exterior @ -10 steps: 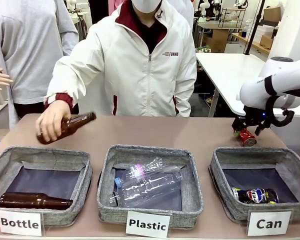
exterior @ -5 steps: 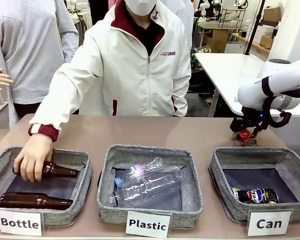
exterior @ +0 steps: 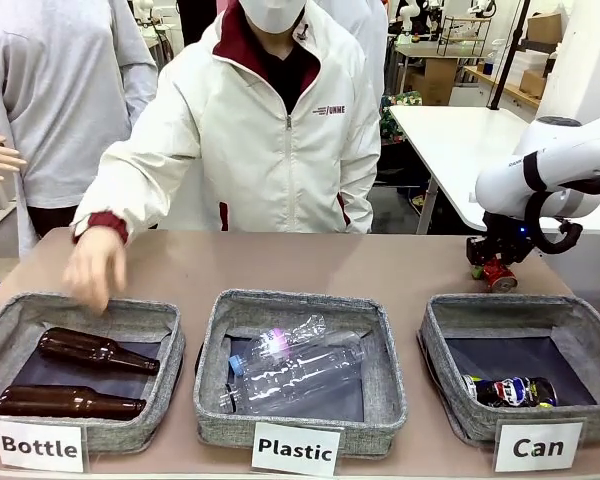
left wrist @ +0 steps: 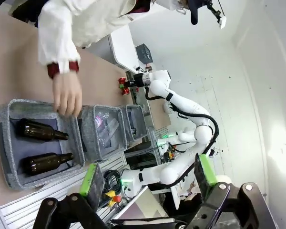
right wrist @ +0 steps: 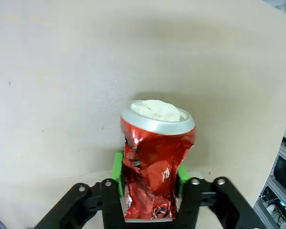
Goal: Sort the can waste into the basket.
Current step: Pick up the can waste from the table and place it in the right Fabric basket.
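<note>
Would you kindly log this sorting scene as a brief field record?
right claw: shut on the red can, on the table behind the Can basket
left claw: open, holding nothing
Can basket contents: black can
Bottle basket: two brown bottles
Plastic basket: clear plastic bottles
person's hand: above the Bottle basket

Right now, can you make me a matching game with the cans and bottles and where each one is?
Things:
1. dented red metal can
2. black printed metal can
3. clear plastic bottles
4. brown glass bottles

Places:
A. middle grey basket
B. pinched between the green gripper pads
C. basket marked Bottle
D. basket marked Can

Pairs: 1-B, 2-D, 3-A, 4-C
</note>
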`<state>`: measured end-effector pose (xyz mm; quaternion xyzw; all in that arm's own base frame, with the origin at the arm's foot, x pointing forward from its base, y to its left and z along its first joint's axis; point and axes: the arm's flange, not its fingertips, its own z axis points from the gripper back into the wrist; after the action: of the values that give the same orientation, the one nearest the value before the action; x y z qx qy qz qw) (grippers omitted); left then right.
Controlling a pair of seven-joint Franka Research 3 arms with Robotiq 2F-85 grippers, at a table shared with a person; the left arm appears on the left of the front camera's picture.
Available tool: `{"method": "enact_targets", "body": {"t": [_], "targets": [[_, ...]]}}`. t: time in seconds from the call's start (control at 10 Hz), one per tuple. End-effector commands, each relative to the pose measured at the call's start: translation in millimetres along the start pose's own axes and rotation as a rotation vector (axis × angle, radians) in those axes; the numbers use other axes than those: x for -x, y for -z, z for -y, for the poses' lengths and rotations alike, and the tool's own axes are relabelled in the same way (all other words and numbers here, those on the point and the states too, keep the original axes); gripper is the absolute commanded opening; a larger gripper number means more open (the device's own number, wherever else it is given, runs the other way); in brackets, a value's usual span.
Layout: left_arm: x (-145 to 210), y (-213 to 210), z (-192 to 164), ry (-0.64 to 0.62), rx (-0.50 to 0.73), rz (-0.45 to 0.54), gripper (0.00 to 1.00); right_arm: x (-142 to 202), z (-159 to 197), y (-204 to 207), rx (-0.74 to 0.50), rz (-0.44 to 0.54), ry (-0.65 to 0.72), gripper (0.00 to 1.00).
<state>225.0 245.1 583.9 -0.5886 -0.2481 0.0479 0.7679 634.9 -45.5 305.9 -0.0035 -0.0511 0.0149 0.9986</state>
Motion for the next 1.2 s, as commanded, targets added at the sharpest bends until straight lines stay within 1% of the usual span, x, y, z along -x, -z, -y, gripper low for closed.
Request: {"method": "enact_targets", "body": {"t": [0.0, 0.1, 0.4, 0.5, 0.6, 0.7, 0.9, 1.0, 1.1], "targets": [[2.1, 6.3, -1.5, 0.018, -0.018, -0.025, 1.0, -3.7, 4.3, -1.3, -0.033, 0.004, -0.021, 0.06], [3.0, 9.6, -2.4, 0.016, -0.019, -0.033, 1.0, -3.2, 4.8, -1.3, -0.032, 0.003, -0.025, 0.0], [3.4, 17.9, -5.1, 0.017, -0.015, -0.062, 1.0, -2.0, 5.1, -2.4, -0.029, 0.007, -0.025, 0.0], [5.4, 27.8, -6.0, 0.021, -0.013, -0.08, 1.0, -0.4, 6.6, -6.6, -0.026, 0.014, -0.027, 0.0], [8.2, 47.5, -9.1, 0.016, 0.002, -0.13, 1.0, 4.4, 10.1, -21.2, -0.029, 0.035, -0.04, 0.0], [11.5, 71.3, -14.8, 0.0, 0.02, -0.197, 1.0, 14.1, 14.6, -44.8, -0.044, 0.066, -0.071, 0.0], [18.4, 122.3, -28.4, -0.059, 0.072, -0.301, 1.0, 47.6, 20.6, -100.5, -0.049, 0.114, -0.155, 0.0], [22.1, 144.0, -36.5, -0.097, 0.111, -0.316, 1.0, 73.5, 18.6, -129.1, -0.046, 0.152, -0.233, 0.0], [25.5, 162.4, -45.0, -0.115, 0.15, -0.292, 1.0, 96.9, 16.3, -148.8, -0.042, 0.2, -0.345, 0.0]]}}
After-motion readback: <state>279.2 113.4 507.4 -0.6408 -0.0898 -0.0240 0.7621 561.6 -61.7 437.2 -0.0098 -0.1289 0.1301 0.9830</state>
